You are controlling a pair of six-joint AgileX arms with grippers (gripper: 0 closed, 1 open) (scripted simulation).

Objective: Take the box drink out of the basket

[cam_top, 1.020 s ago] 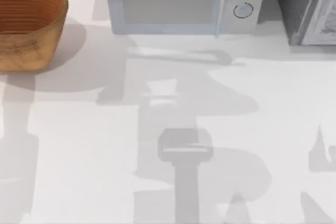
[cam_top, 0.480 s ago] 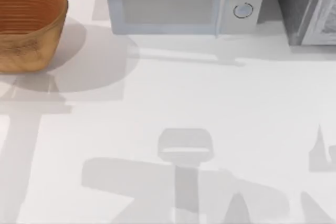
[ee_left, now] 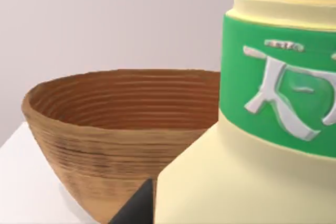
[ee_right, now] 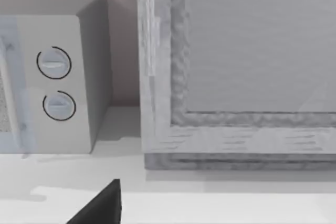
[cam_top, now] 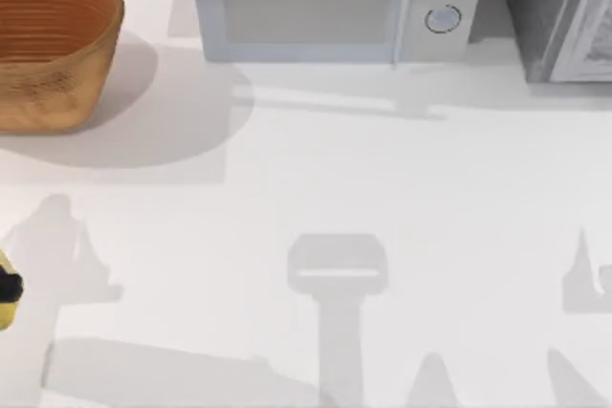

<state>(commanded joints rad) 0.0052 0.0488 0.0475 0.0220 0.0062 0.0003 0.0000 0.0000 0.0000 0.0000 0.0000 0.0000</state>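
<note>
Round orange-brown woven basket (cam_top: 53, 45) with ribbed rings inside sits at the table's far left corner; what shows of its inside is bare. Pale cream-yellow box drink (cam_top: 6, 311) with a green band and white raised mark is out of the basket, at the left edge of the white table (cam_top: 382, 188), near of the basket and well apart from it. A dark part sits against the carton there, likely the left gripper (cam_top: 8, 286). In the left wrist view the carton (ee_left: 252, 129) looms close, a dark finger tip (ee_left: 137, 205) beside its base, basket (ee_left: 110, 129) behind. The left gripper's fingers clamp the carton. Grey-white microwave (cam_top: 330, 7) with two round knobs stands far centre; grey box-like unit (cam_top: 564, 11) far right. Right wrist view shows both, plus one dark finger (ee_right: 100, 208) of the right gripper; its opening can't be told.
</note>
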